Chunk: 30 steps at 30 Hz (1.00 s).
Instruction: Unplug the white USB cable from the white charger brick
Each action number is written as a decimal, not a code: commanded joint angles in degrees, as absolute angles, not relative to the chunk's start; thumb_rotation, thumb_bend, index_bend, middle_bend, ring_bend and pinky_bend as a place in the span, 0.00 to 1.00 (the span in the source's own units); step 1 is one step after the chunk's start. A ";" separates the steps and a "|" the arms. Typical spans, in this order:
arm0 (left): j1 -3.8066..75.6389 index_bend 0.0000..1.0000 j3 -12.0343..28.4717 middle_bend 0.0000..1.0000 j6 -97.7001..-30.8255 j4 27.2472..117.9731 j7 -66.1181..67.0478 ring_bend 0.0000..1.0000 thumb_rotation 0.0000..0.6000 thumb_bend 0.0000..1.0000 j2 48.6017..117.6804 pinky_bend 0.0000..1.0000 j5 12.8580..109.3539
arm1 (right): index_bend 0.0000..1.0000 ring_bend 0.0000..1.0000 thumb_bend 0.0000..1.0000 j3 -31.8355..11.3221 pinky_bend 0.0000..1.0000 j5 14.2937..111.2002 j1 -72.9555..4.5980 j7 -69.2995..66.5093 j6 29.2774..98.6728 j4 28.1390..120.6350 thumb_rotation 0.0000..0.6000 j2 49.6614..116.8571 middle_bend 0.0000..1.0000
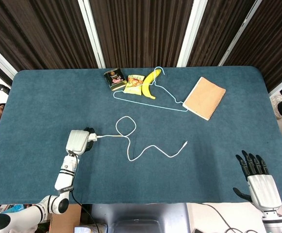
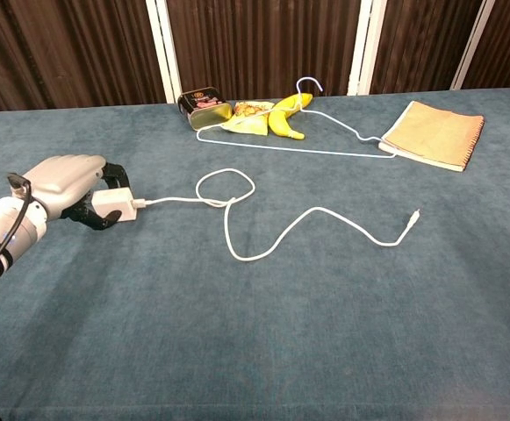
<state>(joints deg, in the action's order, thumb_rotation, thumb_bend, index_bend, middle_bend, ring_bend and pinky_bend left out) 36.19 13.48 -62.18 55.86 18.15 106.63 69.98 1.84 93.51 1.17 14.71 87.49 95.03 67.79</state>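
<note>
The white charger brick (image 2: 115, 203) sits at the table's left, gripped by my left hand (image 2: 68, 184), whose dark fingers wrap round it. In the head view the left hand (image 1: 77, 141) covers most of the brick (image 1: 91, 138). The white USB cable (image 2: 237, 206) is plugged into the brick's right side. It runs right through a loop (image 1: 125, 126) and ends in a free plug (image 1: 185, 143) on the cloth. My right hand (image 1: 258, 180) hovers at the table's near right edge, fingers spread, holding nothing.
At the back of the blue table (image 1: 43, 97) lie a dark tin (image 1: 114, 79), a snack packet (image 1: 133, 83), a banana (image 1: 150, 83) and a light wire hanger (image 1: 165, 99). A tan spiral notebook (image 1: 204, 97) lies at the back right.
</note>
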 commanded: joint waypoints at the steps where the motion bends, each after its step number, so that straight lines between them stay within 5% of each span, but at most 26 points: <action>1: 36.16 0.64 13.16 0.61 -63.73 54.99 15.66 1.00 1.00 0.45 107.21 1.00 71.54 | 0.00 0.00 0.27 1.94 0.00 93.64 1.09 14.69 87.32 95.01 1.00 67.80 0.00; 4: 35.99 0.74 12.79 0.70 -64.60 54.94 13.44 1.00 1.00 0.52 107.41 1.00 72.60 | 0.00 0.00 0.27 2.02 0.00 94.06 0.84 14.39 87.12 94.79 1.00 68.01 0.00; 11: 33.63 0.75 9.56 0.74 -68.62 65.15 11.92 1.00 1.00 0.55 102.61 1.00 77.24 | 0.02 0.00 0.27 0.85 0.00 98.36 -3.36 9.78 85.08 93.67 1.00 71.33 0.00; 21: 29.86 0.75 6.28 0.75 -73.97 83.83 18.26 1.00 1.00 0.57 94.03 1.00 81.03 | 0.39 0.00 0.27 -6.28 0.00 97.67 -14.13 13.22 76.37 98.80 1.00 80.95 0.02; 30: 28.37 0.75 5.97 0.75 -75.66 89.76 21.57 1.00 1.00 0.57 91.92 1.00 81.34 | 0.53 0.00 0.29 -12.83 0.00 90.46 -23.51 18.39 68.14 97.78 1.00 93.41 0.08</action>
